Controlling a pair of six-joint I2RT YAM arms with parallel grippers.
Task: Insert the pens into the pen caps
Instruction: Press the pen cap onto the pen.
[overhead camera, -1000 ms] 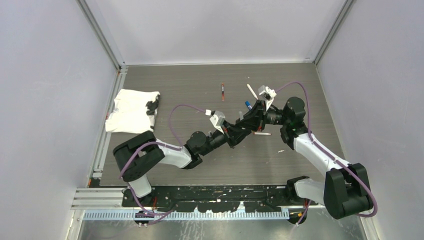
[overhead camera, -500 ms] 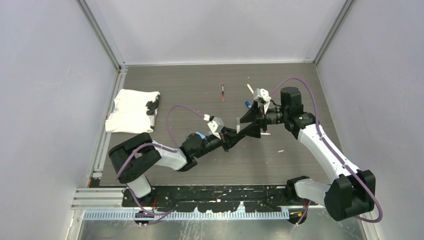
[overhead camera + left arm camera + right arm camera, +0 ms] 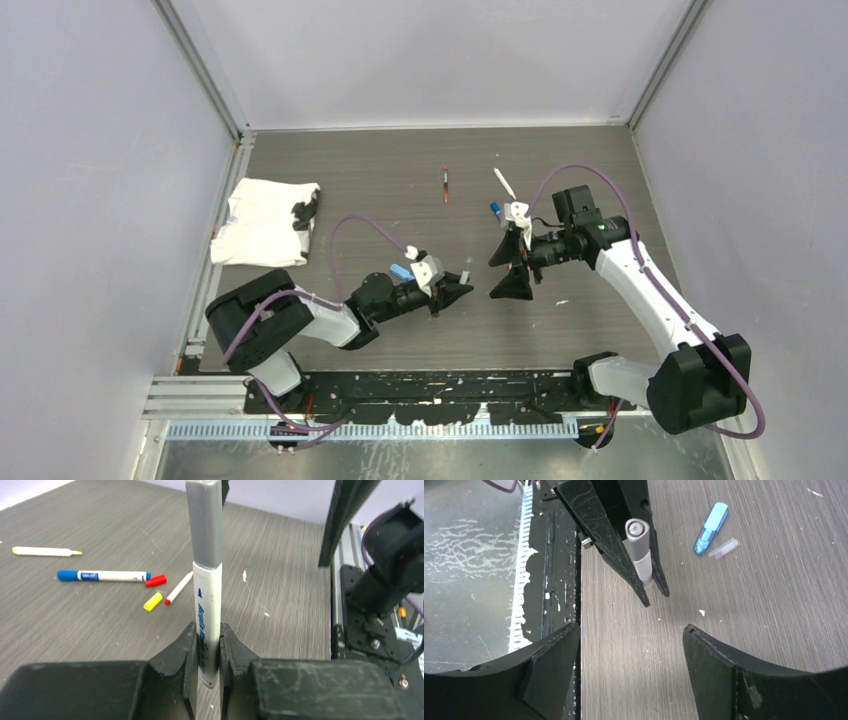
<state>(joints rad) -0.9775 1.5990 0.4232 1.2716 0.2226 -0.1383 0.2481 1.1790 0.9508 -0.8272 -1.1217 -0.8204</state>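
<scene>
My left gripper (image 3: 207,630) is shut on a white-barrelled pen (image 3: 207,605) that stands upright between its fingers with a grey pen cap (image 3: 205,525) on its top end. In the top view this left gripper (image 3: 455,290) sits near the table's middle front. My right gripper (image 3: 503,270) hangs just right of it, open and holding nothing. The right wrist view looks between the wide right gripper (image 3: 630,630) at the capped pen (image 3: 638,545). On the table lie a blue pen (image 3: 102,575), a red cap (image 3: 156,580), a yellow cap (image 3: 152,601), a red-tipped pen (image 3: 179,587) and a yellow-tipped pen (image 3: 45,552).
A white cloth (image 3: 262,220) lies at the table's left edge. A red-ended pen (image 3: 445,184) and a white pen (image 3: 504,182) lie toward the back. A light-blue oblong piece (image 3: 711,528) and a small clear piece (image 3: 724,548) rest near the left arm. The black front rail (image 3: 430,385) borders the near edge.
The right gripper has opened and drawn back to the right, away from the left gripper. The left arm has pulled back toward the front left with the capped pen.
</scene>
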